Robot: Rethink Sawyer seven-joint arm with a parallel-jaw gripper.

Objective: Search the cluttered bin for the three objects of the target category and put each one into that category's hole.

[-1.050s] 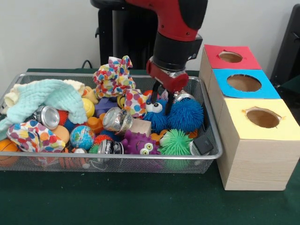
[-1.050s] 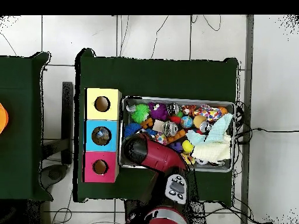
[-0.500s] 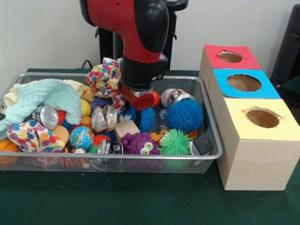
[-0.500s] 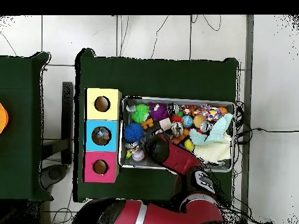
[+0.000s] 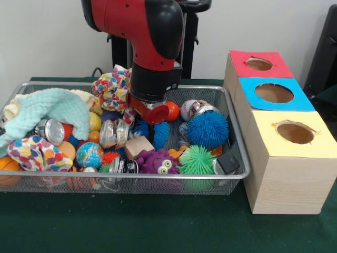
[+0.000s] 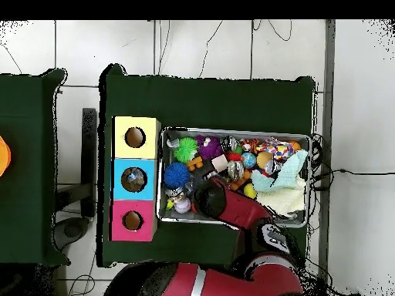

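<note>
The wire bin [image 5: 131, 176] is packed with toys, cans and cloths. My gripper [image 5: 150, 118] reaches down into its middle, between a clear crushed can [image 5: 116, 133] and a blue furry toy [image 5: 160, 134]; the clutter hides its tip. A wooden block [image 5: 138, 146] lies just in front of it. To the right are a blue spiky ball [image 5: 209, 129], a green spiky ball [image 5: 197, 161] and a silver can [image 5: 197, 108]. Three boxes stand beside the bin, with a red hole [image 5: 258, 64], a blue hole [image 5: 274, 93] and a yellow hole [image 5: 295, 133]. From overhead the arm [image 6: 212, 199] covers the gripper.
A mint cloth [image 5: 52, 108], a dotted plush [image 5: 113, 87], a dotted cloth [image 5: 34, 150], a can [image 5: 48, 130] and a globe ball [image 5: 90, 154] fill the left half. A purple monster toy [image 5: 157, 161] and a black item [image 5: 229, 162] lie at the front rim. Overhead, the boxes [image 6: 134, 179] line the bin's left side.
The arm swung from the right part of the bin to its middle and settled lower among the toys. The blue googly-eyed toy and the patterned plush near it were pushed aside.
</note>
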